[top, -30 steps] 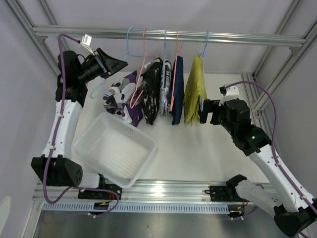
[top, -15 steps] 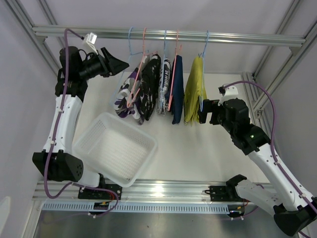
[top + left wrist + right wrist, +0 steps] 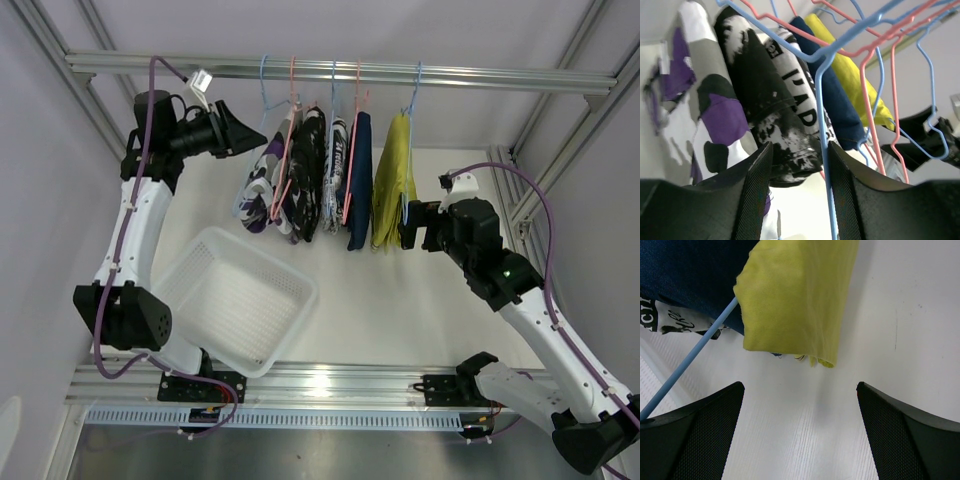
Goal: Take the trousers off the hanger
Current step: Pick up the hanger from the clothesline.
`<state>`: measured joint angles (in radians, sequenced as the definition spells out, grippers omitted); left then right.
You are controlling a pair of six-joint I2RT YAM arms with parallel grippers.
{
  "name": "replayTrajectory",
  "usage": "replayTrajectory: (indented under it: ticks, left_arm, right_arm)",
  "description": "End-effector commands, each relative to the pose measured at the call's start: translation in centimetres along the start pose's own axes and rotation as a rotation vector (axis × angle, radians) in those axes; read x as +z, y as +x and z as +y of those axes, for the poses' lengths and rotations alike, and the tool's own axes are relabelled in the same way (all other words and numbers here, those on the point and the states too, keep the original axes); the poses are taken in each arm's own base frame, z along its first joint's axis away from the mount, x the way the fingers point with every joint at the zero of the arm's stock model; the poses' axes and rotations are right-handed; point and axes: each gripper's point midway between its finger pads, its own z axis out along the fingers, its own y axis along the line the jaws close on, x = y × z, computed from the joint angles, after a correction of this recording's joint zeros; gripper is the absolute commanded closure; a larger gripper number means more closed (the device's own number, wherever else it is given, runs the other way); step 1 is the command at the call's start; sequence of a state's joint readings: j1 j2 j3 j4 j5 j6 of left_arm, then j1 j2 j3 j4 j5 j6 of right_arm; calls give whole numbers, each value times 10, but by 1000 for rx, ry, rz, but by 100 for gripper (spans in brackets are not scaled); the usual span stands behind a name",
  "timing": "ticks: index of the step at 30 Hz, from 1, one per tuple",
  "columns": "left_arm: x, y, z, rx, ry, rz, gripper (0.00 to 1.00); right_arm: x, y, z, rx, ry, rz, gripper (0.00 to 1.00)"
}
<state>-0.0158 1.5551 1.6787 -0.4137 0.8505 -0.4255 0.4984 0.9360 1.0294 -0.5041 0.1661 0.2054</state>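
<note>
All five pairs hung on wire hangers from the rail (image 3: 480, 78) along the far edge of the table (image 3: 400, 310), bunched around the rail's middle. Left to right: the purple-white-black pair (image 3: 258, 185), the black speckled pair (image 3: 305, 180), the white printed pair (image 3: 335, 170), the navy pair (image 3: 359, 180), then the yellow pair (image 3: 393, 185).

The left gripper (image 3: 245, 135) was up high just left of the purple-white-black pair, jaws partway apart and not clamped on anything I could see. In its wrist view a blue hanger wire (image 3: 823, 130) ran down through the gap, close to the right-hand finger. Couldn't tell if it touched.

The right gripper (image 3: 405, 225) sat just right of the yellow pair's lower edge, jaws spread wide and empty, with the yellow hem straight ahead of them.

The white basket (image 3: 230, 300) sat toward the table's near-left corner, lower in the overhead view than the hems. An open stretch of table ran between the basket and the right arm, and the rail was bare toward both of its ends.
</note>
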Motion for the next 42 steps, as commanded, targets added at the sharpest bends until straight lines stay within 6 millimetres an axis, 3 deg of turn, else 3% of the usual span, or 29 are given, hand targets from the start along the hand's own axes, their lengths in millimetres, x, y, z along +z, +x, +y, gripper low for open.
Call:
replayTrajectory:
  ticks: [1, 4, 9, 13, 16, 17, 18, 24, 31, 42]
  left_arm:
    - [0, 3, -26, 5, 113, 2, 49]
    - [2, 6, -30, 15, 114, 10, 53]
    - [8, 19, -42, -73, 256, 54, 60]
    - [6, 13, -58, -86, 342, 52, 69]
    - [1, 2, -73, -65, 401, 30, 85]
    - [0, 2, -75, -72, 413, 31, 98]
    - [-4, -6, -85, -64, 441, 12, 99]
    - [-23, -26, -120, -50, 521, -44, 99]
    - [-42, -46, -144, -12, 475, -150, 99]
    - [-67, -63, -156, 78, 332, -310, 100]
  right_arm:
    - [0, -4, 5, -11, -23, -15, 1]
    - [-1, -6, 4, -13, -18, -22, 1]
    - [-1, -4, 4, -18, -21, -14, 0]
    - [-1, -5, 3, -16, -15, -16, 1]
    - [0, -3, 3, -18, -14, -11, 0]
    - [1, -3, 4, -18, -15, -10, 1]
    - [1, -3, 4, -20, -14, -8, 0]
    - [4, 0, 2, -26, -5, 4, 1]
    - [3, 0, 3, -28, -7, 4, 1]
    - [4, 2, 6, -32, -20, 12, 1]
